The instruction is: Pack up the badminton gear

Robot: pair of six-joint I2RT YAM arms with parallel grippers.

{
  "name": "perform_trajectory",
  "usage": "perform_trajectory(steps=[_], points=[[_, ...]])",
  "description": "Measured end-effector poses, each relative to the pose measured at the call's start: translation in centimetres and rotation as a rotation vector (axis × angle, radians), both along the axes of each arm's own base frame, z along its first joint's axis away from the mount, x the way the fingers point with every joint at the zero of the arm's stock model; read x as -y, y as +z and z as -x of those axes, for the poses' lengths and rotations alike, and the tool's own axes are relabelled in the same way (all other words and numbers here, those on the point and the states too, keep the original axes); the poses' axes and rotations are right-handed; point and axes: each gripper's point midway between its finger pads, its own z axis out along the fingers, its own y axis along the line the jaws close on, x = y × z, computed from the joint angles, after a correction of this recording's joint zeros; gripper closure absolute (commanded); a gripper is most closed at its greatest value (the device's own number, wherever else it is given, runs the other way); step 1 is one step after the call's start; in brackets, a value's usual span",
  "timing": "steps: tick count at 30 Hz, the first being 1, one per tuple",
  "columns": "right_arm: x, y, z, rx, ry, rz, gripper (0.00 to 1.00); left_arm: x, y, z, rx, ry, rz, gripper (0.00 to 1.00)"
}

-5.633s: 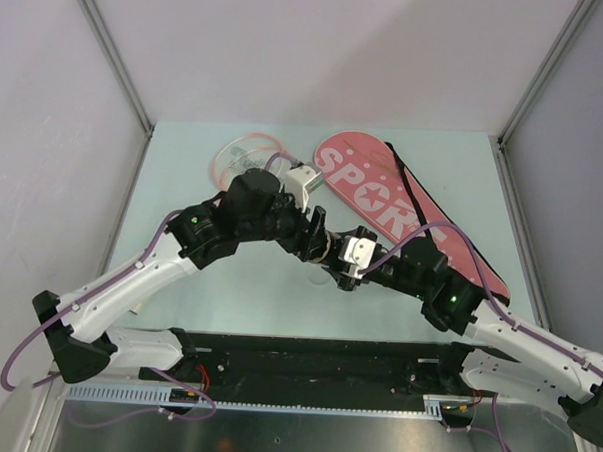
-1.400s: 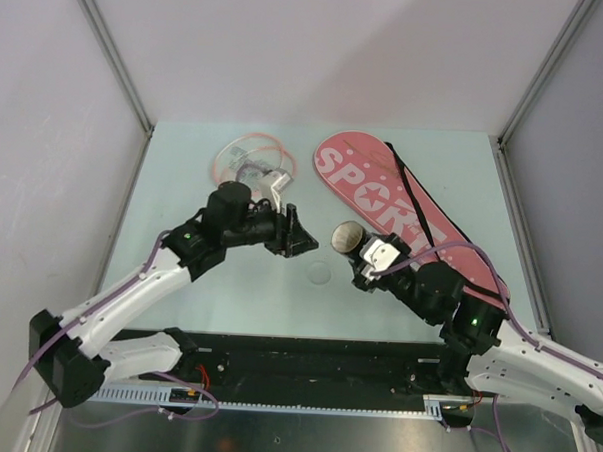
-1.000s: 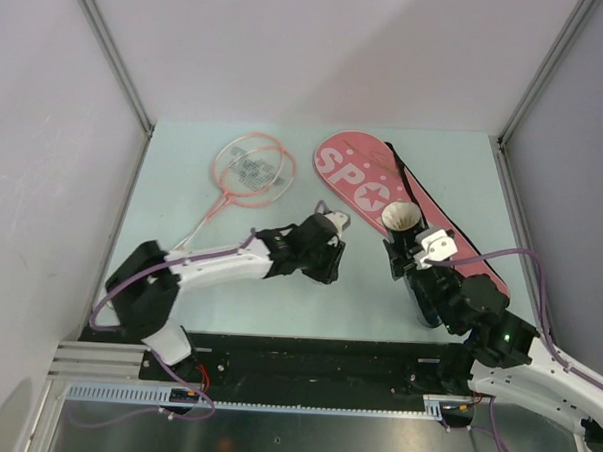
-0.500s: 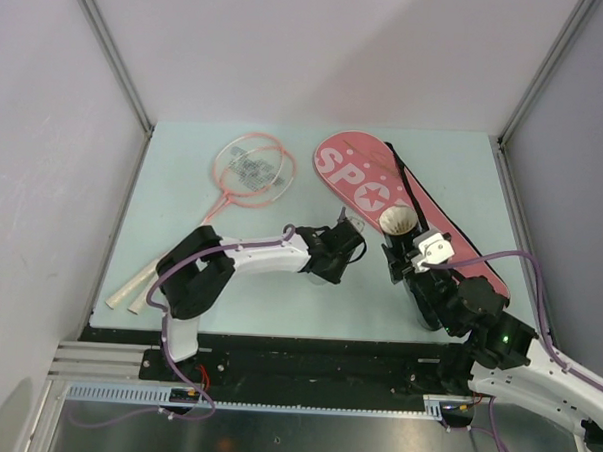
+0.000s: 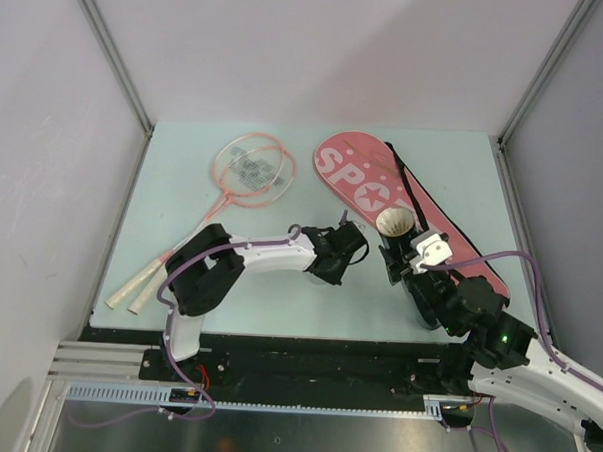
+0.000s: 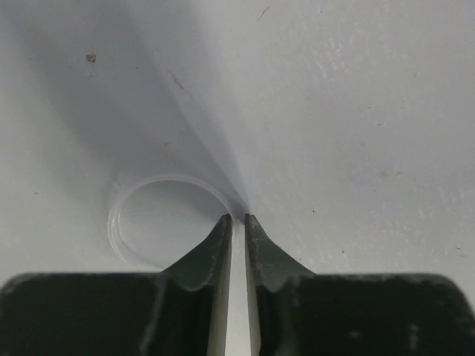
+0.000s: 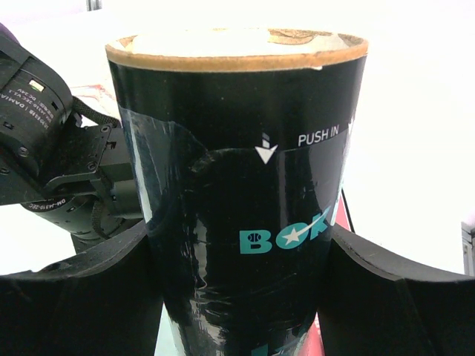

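The black tube stands upright at centre right, open mouth up, with my right gripper shut around its body. Close up, the tube fills the gap of the right gripper. A clear round lid lies flat on the table. My left gripper has its jaws nearly together, pinching the lid's right rim. From above, the left gripper covers the lid. The pink racket lies at back left. The pink cover lettered "SPORT" lies at back right. I cannot make out any shuttlecocks.
The racket handles reach the table's near left edge. The cover's black strap runs along its right side, behind the tube. Side walls close in the table left and right. The left arm stretches low across the table's middle.
The left arm has come down over the lid, and its jaws have narrowed onto the rim. The right arm holds the tube almost still.
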Motion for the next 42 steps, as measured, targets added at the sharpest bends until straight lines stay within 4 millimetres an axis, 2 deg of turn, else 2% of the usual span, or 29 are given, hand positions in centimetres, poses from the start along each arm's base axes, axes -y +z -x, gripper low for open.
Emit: perform_trajectory(steps=[1,7,9,10,11,13,15,17,19,21,22,24,25,31,34,42], points=[[0.0,0.0,0.0,0.000,0.002,0.000,1.00,0.0,0.0,0.0,-0.005,0.000,0.001,1.00],[-0.6,-0.3,-0.1,0.001,0.020,0.025,1.00,-0.7,0.6,-0.3,0.004,0.011,0.005,1.00],[-1.5,-0.8,-0.3,-0.002,0.043,0.061,1.00,-1.9,2.5,-0.2,0.025,0.016,0.028,1.00],[-2.2,-1.2,-0.4,-0.005,0.059,0.082,1.00,-2.7,4.1,-0.2,0.044,0.015,0.052,1.00],[-2.9,-1.7,-0.5,-0.009,0.079,0.109,1.00,-3.3,6.0,-0.3,0.071,0.014,0.086,1.00],[-4.4,-2.6,-0.6,-0.016,0.130,0.152,1.00,-4.7,12.6,-1.0,0.185,0.008,0.209,1.00],[-6.0,-3.7,-0.6,-0.027,0.185,0.192,1.00,-6.1,20.7,-1.5,0.360,-0.021,0.369,1.00],[-7.3,-4.7,-0.5,-0.037,0.236,0.224,1.00,-8.0,28.5,0.1,0.536,-0.085,0.524,1.00],[-8.4,-5.4,-0.4,-0.045,0.280,0.242,1.00,-9.6,33.6,2.2,0.658,-0.148,0.636,1.00],[-9.5,-6.2,-0.2,-0.054,0.326,0.263,1.00,-11.2,37.7,4.7,0.759,-0.216,0.736,1.00],[-9.9,-6.5,-0.1,-0.057,0.347,0.276,1.00,-11.4,38.9,5.6,0.788,-0.253,0.772,1.00],[-10.7,-6.8,0.2,-0.059,0.388,0.293,1.00,-11.1,39.5,6.7,0.804,-0.315,0.798,1.00],[-11.1,-6.9,0.3,-0.059,0.408,0.298,1.00,-10.5,39.2,7.2,0.794,-0.354,0.801,1.00],[-12.3,-6.2,1.2,-0.050,0.487,0.283,1.00,-6.6,33.1,8.1,0.655,-0.524,0.706,1.00],[-12.4,-6.0,1.4,-0.047,0.499,0.279,1.00,-6.0,31.2,8.3,0.613,-0.566,0.671,1.00],[-12.2,-5.5,1.6,-0.037,0.507,0.266,1.00,-5.5,31.3,9.3,0.599,-0.630,0.697,1.00]])
